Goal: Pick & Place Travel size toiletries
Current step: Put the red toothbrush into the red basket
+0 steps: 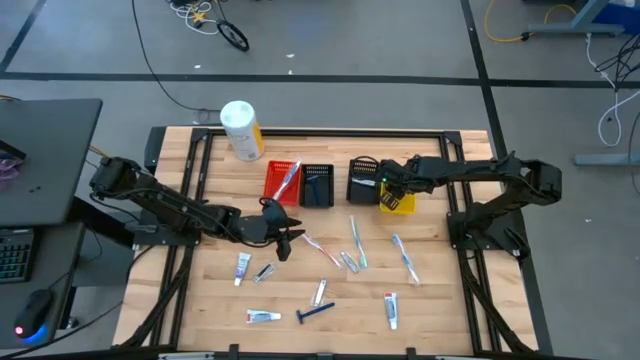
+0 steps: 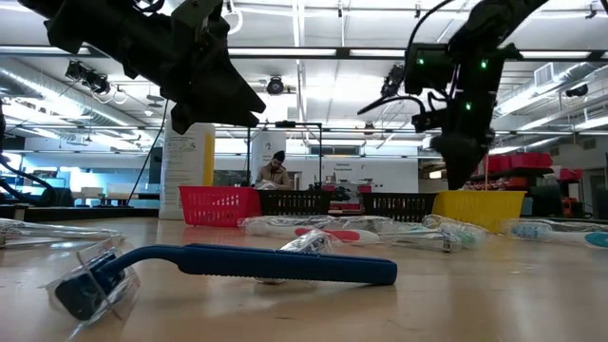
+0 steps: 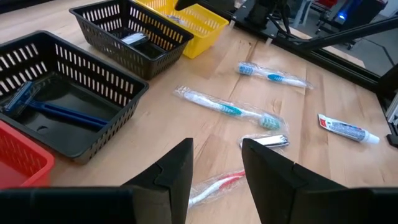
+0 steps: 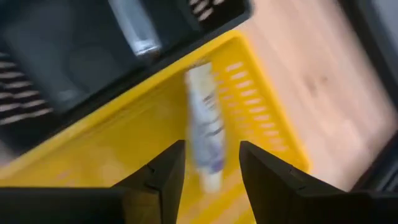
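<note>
My left gripper [image 1: 287, 238] [image 3: 216, 169] is open above the table's middle, and a pink-and-white wrapped toothbrush [image 3: 214, 185] lies on the wood below the gap between its fingers. My right gripper [image 1: 392, 186] [image 4: 211, 177] hangs open over the yellow bin [image 1: 398, 201]. A white toothpaste tube [image 4: 204, 127] shows against the bin's inside, in line with the finger gap and clear of both fingers. Whether it rests there or is falling I cannot tell. Toothbrushes [image 1: 355, 246] [image 1: 405, 258], toothpaste tubes [image 1: 242, 265] [image 1: 391, 309] and a blue razor [image 1: 314, 314] [image 2: 228, 265] lie flat on the table.
A red bin [image 1: 283, 182] with a toothbrush, a black bin [image 3: 59, 93] with a blue razor and a second black bin [image 1: 362, 180] stand in a row with the yellow one. A white-and-yellow cylinder [image 1: 241, 130] stands near the far edge. A person sits far behind the table [image 2: 276, 169].
</note>
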### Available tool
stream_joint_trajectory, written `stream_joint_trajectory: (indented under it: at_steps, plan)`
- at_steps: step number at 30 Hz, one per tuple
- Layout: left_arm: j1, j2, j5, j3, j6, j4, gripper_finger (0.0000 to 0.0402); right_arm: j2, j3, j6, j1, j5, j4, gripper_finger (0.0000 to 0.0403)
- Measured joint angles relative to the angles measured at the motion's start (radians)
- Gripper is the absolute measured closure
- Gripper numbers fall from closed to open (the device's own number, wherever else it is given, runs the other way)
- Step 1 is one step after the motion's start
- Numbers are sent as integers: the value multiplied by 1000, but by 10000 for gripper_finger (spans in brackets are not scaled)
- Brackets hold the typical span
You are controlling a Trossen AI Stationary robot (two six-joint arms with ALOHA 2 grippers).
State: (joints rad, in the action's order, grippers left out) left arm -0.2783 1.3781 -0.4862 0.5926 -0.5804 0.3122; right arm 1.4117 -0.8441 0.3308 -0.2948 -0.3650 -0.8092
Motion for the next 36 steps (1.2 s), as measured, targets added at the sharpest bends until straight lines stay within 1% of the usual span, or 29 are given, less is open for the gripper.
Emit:
stream_joint_trajectory:
  at_steps: [3,6,8,10,14,17,21,26,29,36]
  plan:
    - [0,0,6,0,0,0,255,0,-50,28,21,92,-37,242]
    - [0,0,10,0,5,0,255,0,-73,26,50,209,-48,242]
    - [0,0,29,0,48,0,255,0,-82,23,77,276,-45,242]
    - [0,0,54,0,130,0,255,0,-83,23,111,315,-45,242]
    - [0,0,66,0,304,-4,255,0,-83,73,200,317,-32,242]
    - [0,2,65,0,386,-7,255,0,-83,120,273,316,4,242]
    - [2,48,72,-1,488,8,255,0,-83,136,356,316,106,242]
    - [13,166,140,3,601,87,255,0,-83,136,425,316,270,242]
    - [29,224,214,33,621,79,251,0,-83,136,451,316,344,242]
    - [87,319,334,119,677,55,215,0,-73,133,468,315,453,242]
